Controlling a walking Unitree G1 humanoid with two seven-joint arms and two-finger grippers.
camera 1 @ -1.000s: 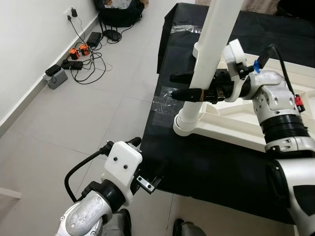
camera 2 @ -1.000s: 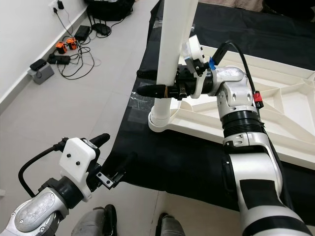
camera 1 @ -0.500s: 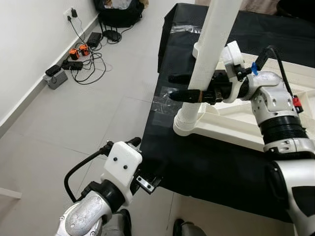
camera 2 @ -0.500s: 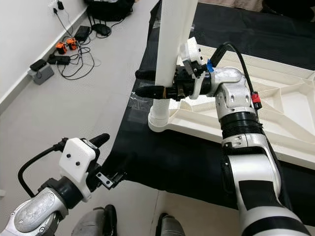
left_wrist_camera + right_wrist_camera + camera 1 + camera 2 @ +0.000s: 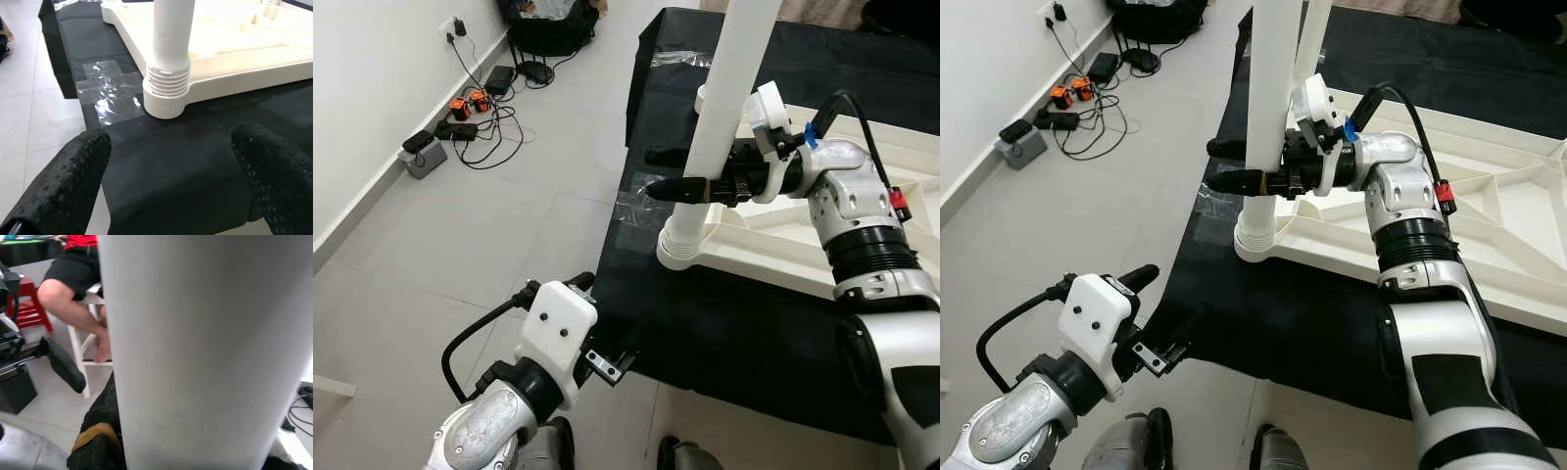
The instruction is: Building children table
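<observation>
A white upside-down children's table top (image 5: 773,257) lies on a black cloth (image 5: 724,333). A tall white table leg (image 5: 729,78) stands in its threaded corner socket (image 5: 683,240), leaning slightly. My right gripper (image 5: 656,172) reaches in from the right and is shut on the table leg at mid height, one black finger on each side. In the right wrist view the leg (image 5: 195,357) is very close, with one finger (image 5: 98,440) beside it. My left gripper (image 5: 181,171) is open, low at the cloth's near edge, facing the socket (image 5: 168,90).
Cables, chargers and a power strip (image 5: 460,117) lie on the tiled floor by the left wall, with a black bag (image 5: 553,24) beyond. Clear tape (image 5: 110,93) is stuck over the cloth's edge. A seated person (image 5: 78,293) and a red stool (image 5: 29,308) appear in the right wrist view.
My right gripper has shifted slightly to the left with the leg, which now leans a little less. The left arm has stayed in place.
</observation>
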